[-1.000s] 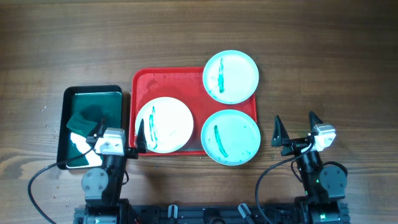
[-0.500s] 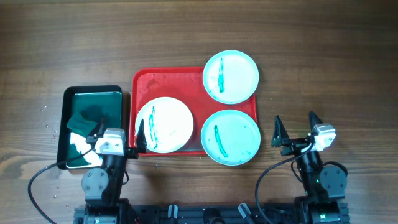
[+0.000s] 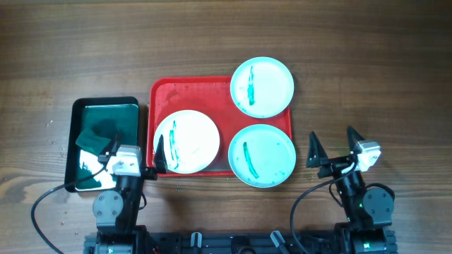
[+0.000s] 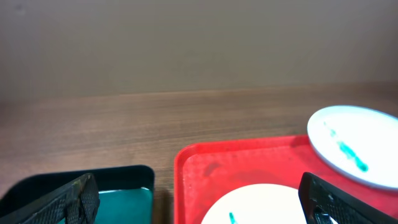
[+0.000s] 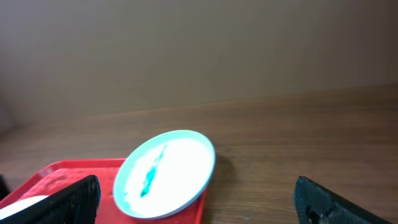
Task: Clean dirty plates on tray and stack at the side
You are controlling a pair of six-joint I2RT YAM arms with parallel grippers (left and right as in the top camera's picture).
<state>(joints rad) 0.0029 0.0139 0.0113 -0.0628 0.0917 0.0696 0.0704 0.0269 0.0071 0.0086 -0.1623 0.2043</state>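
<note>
The red tray (image 3: 189,95) lies mid-table. A white plate (image 3: 187,141) with teal streaks sits at its front left. A mint plate (image 3: 262,87) overhangs the tray's far right corner, and another mint plate (image 3: 262,155) overhangs its near right corner; both carry teal streaks. My left gripper (image 3: 134,150) is open and empty at the tray's front left corner. My right gripper (image 3: 332,148) is open and empty to the right of the tray. The left wrist view shows the tray (image 4: 205,165), the white plate (image 4: 261,205) and a mint plate (image 4: 357,149). The right wrist view shows a mint plate (image 5: 165,173).
A black tray (image 3: 106,141) holding green liquid and a dark sponge (image 3: 93,135) stands left of the red tray. It also shows in the left wrist view (image 4: 118,180). Bare wooden table (image 3: 367,77) spreads right of and behind the trays.
The right gripper has shifted very slightly to the left. Nothing else has moved.
</note>
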